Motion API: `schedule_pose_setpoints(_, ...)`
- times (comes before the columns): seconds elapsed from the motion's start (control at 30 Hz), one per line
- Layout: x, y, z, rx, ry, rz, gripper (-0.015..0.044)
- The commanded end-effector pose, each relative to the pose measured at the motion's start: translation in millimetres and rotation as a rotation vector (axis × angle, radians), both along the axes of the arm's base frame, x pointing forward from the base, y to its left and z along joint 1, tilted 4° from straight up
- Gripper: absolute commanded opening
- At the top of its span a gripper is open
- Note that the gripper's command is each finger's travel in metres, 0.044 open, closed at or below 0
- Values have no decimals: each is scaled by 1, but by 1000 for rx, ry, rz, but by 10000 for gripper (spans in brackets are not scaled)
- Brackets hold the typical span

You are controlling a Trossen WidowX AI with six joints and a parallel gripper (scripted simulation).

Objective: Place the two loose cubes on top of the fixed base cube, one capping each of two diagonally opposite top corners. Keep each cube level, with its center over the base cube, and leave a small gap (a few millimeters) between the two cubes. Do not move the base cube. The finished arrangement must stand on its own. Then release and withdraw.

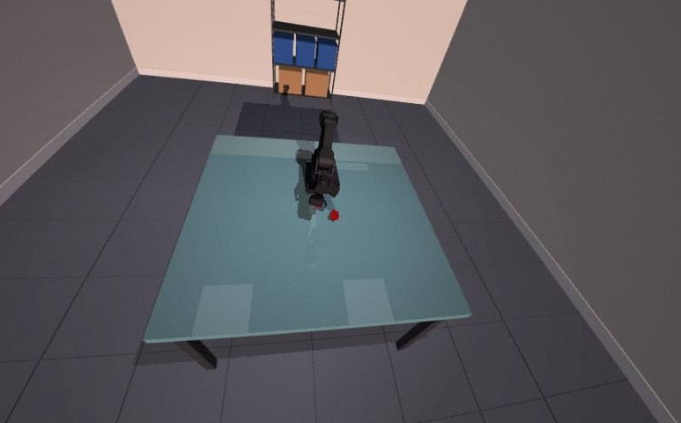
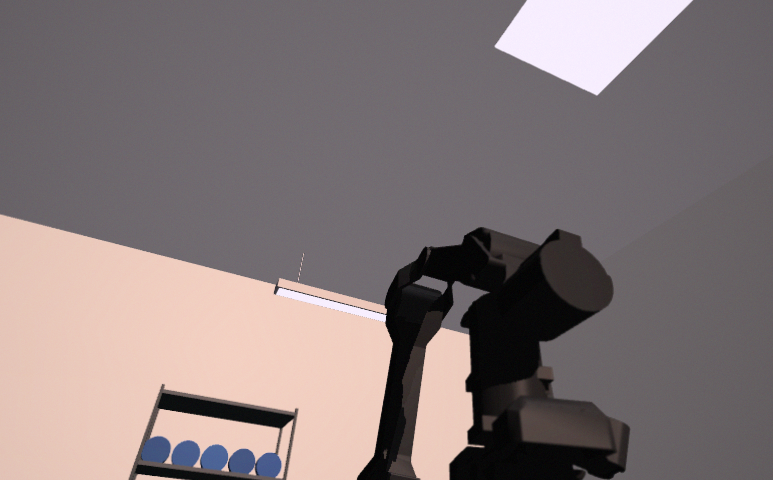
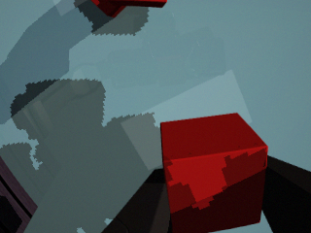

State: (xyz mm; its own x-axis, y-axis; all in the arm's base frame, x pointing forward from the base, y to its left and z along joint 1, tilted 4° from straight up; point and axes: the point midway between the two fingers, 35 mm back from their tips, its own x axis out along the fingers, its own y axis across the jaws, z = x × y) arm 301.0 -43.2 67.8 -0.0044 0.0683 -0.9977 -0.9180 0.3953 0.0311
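Note:
My gripper (image 1: 315,204) (image 3: 209,172) is shut on a red cube (image 3: 206,138), with one dark finger on each side of it. The cube is held above the table; in the top view only a thin red sliver of it shows under the gripper. Another red shape (image 1: 334,215) (image 3: 113,7) stands on the table, a little to the right and nearer the front edge in the top view. The wrist view cuts it off at the top, with two red parts showing. I cannot tell how the base cube and the other loose cube sit there.
The glass table (image 1: 260,246) carries the arm's base (image 1: 309,181) near its back edge. Shadows of the arm and pale reflections lie on the glass. A shelf (image 1: 306,67) (image 2: 223,406) stands by the far wall. The exterior view shows the arm (image 2: 405,368), wall and ceiling, but no cubes.

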Motion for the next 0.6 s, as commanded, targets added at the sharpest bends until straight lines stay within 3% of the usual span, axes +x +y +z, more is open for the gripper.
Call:
schedule_pose_setpoints(0.0,0,7,1,-5,8,-97,105)
schedule_pose_setpoints(0.57,-1,39,0,-5,40,-582,105)
